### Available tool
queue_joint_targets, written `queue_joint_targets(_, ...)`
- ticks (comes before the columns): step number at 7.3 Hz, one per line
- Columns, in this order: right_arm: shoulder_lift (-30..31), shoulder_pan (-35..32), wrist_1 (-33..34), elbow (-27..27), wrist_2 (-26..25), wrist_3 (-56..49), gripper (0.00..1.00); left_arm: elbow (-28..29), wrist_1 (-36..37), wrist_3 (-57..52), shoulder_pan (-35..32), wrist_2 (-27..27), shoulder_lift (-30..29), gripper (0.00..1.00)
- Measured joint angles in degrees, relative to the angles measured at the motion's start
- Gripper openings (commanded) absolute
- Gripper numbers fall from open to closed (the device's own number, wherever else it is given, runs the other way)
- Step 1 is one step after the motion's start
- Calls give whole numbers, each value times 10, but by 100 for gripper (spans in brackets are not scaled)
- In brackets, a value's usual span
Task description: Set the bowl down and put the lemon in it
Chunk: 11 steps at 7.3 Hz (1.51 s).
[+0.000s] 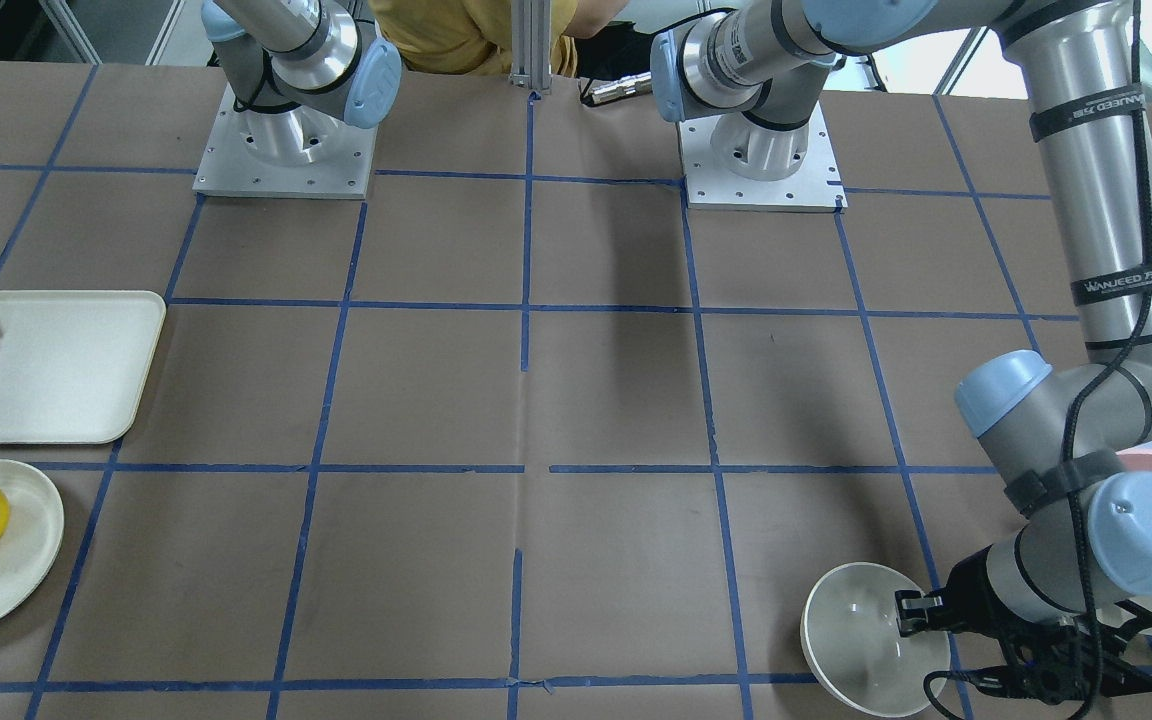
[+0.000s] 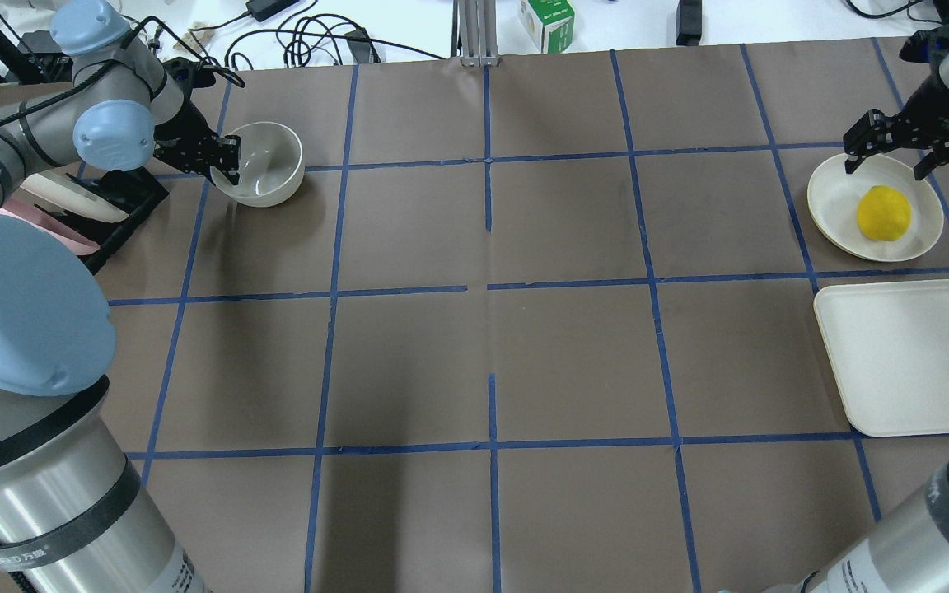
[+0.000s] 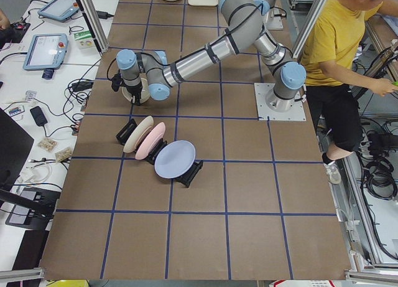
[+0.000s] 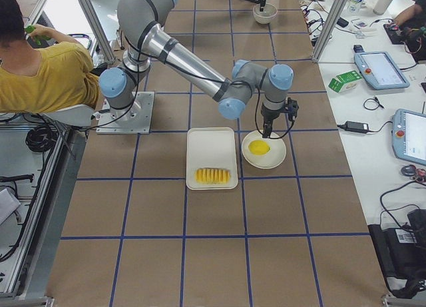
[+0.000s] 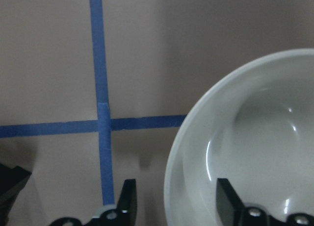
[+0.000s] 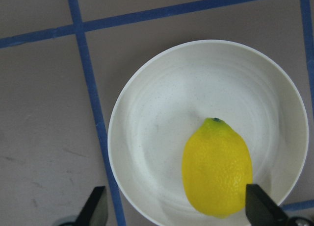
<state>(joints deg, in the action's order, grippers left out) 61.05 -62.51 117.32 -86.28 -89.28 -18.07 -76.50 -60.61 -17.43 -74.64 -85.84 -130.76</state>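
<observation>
Two grippers work at opposite table ends. Our left gripper (image 2: pixel 225 163) straddles the bowl's (image 2: pixel 264 165) rim, one finger inside, seemingly closing on it to carry it. Our right gripper (image 2: pixel 890 148) hangs spread wide and empty above the lemon (image 2: pixel 883 212) on its plate (image 2: pixel 833 193), ready to descend.

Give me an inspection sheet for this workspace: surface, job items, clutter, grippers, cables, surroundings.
Surface: brown table with blue tape grid.
Job's things: bowl tilted, rim between left gripper's fingers; lemon on plate.
Clutter: tray with ridged bread roll; dish rack.
Grippers: left closing on bowl rim; right gripper open above lemon.
Cables: cables beyond the table's far edge.
Surroundings: person in yellow, tablets.
</observation>
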Motion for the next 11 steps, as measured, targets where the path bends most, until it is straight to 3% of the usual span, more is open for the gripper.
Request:
queue_joint_targets(3,-38,13,26,1,0,-11,100,3,-20,0,-3,8,13,0)
queue_joint_targets(5,-57,21,39,0,-1,-15,100,-2,-78,0,-20,49,44,0)
queue_joint_targets(6,-65,26,42,0,-2,-21,89,-12,-101,6,-42,78,62,0)
queue_joint_targets(7,-71,29,44,0,-3,-25,42,-30,-109,33,-77,93,82,0)
queue_joint_targets(8,-74,30,42,0,-5,-26,2,-57,-106,85,-119,100,100,0)
queue_joint_targets(11,-61,31,-8,2,-9,-25,0,-149,1,264,-245,82,136,0)
